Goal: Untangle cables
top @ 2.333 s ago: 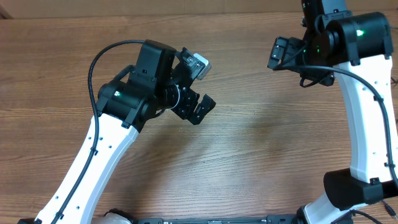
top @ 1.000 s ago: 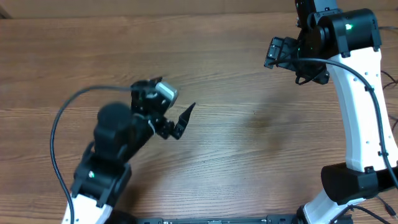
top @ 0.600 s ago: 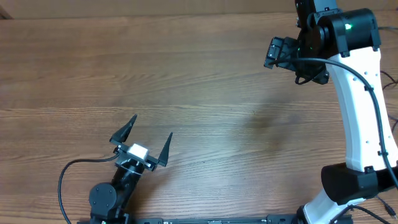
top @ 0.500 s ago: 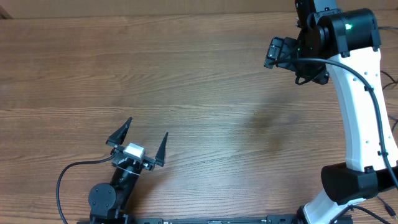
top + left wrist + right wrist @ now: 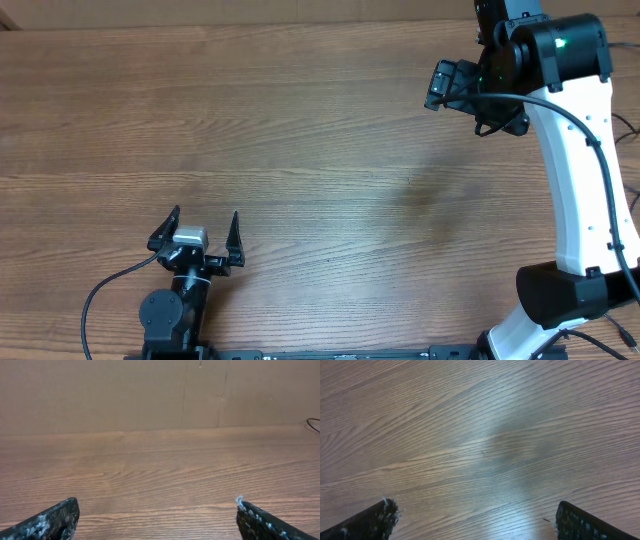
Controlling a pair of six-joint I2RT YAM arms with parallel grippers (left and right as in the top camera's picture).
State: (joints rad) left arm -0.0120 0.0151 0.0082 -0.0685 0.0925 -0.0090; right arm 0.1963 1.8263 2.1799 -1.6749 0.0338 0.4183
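Cables cannot be placed with certainty in any view; the nearest candidate is a thin black loop [image 5: 314,423] cut off by the right edge of the left wrist view, lying on the far right part of the table [image 5: 300,130] where the wood meets the plain brown wall [image 5: 125,395]; whether it is one of the cords or other wiring cannot be told; in the overhead view a few thin dark strands [image 5: 629,122] show at the right edge, just beside the right arm [image 5: 580,180], too small to identify.

Left gripper [image 5: 203,216]: jaws spread fully, nothing between them; it sits at the near left of the table above its folded arm [image 5: 165,315], fingers pointing toward the far edge; in its wrist view only the two dark fingertips [image 5: 55,520] show in the lower corners, with bare wood grain between them.

Right gripper [image 5: 474,504]: jaws spread fully, nothing held; it hangs above the far right part of the table, pointing down; its wrist view shows a dark fingertip in each lower corner, with wood grain and a soft shadow between them.

The two grippers are well apart, at opposite corners of the table.
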